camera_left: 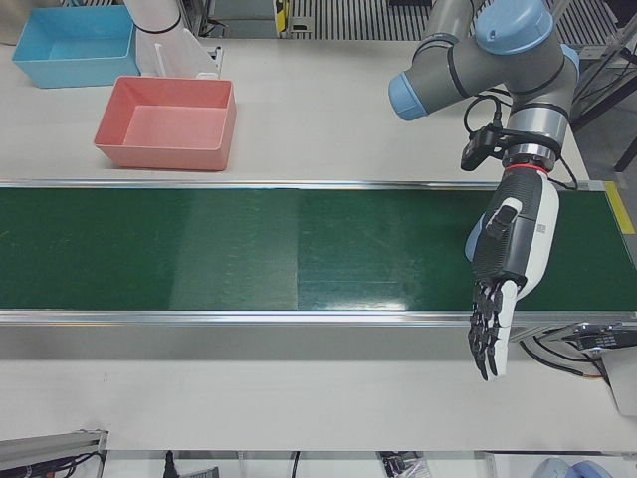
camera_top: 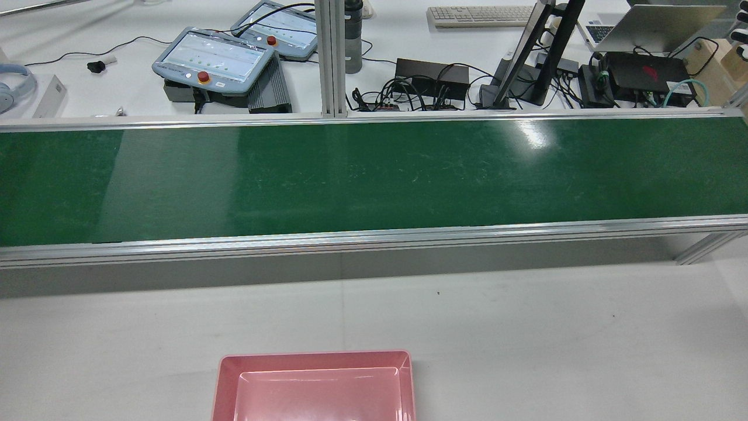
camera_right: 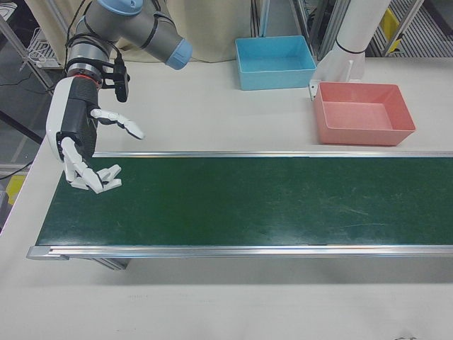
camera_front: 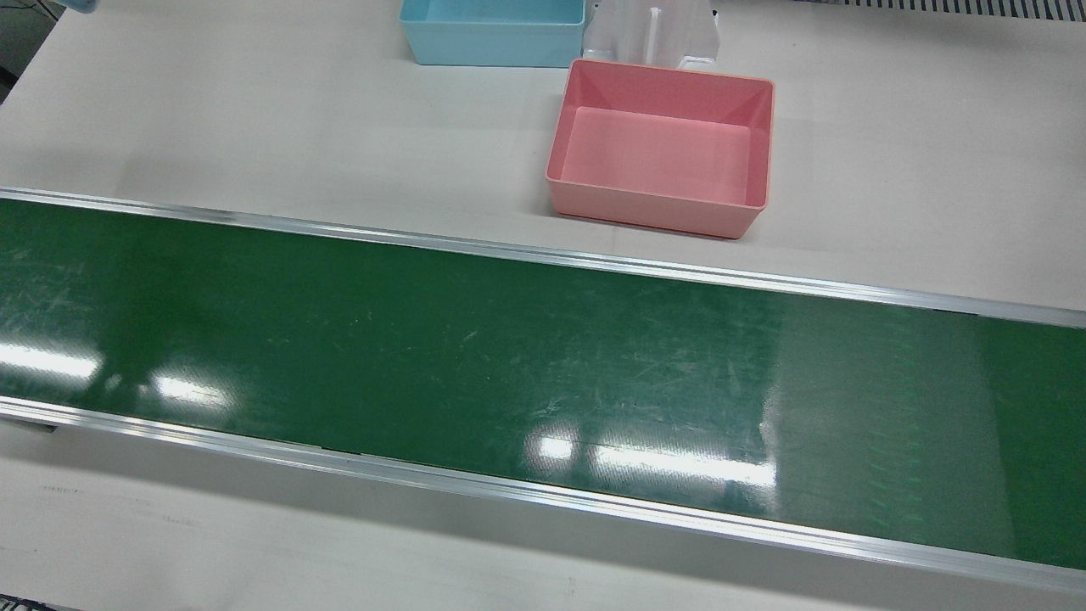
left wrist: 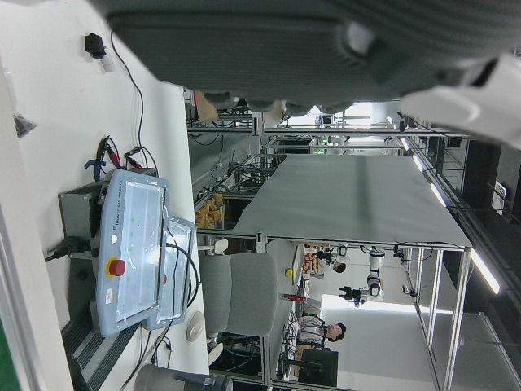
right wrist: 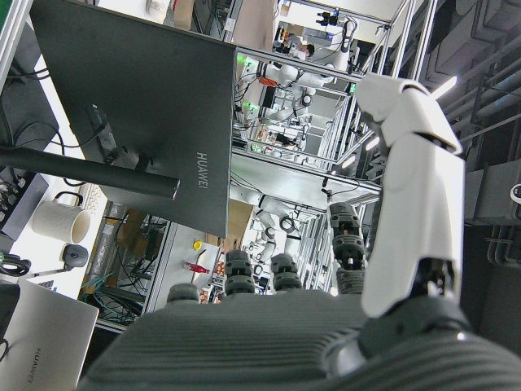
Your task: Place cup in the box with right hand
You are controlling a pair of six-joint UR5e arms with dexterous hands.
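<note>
No cup shows on the belt; the green conveyor belt (camera_right: pixel 241 198) is bare along its whole length. Judged step: wait for the cup, then grasp it with the right hand (camera_right: pixel 85 152). To do this well, I would keep the hand low over its end of the belt, fingers spread, and close only once the cup sits between thumb and fingers; then carry it across to the pink box (camera_right: pixel 364 113), which stands empty on the bench (camera_right: pixel 212 106) just behind the belt, with the blue box (camera_right: pixel 276 62) further back.

Right hand: held about level over the belt's end, fingers (camera_right: pixel 106 180) curled part-way and apart, thumb out sideways, holding nothing.

Left hand (camera_left: pixel 503 269): held at the opposite end of the belt, pointing forward past the belt's near rail, fingers (camera_left: pixel 488 334) straight and close together, empty. Both are well apart from the pink box.
</note>
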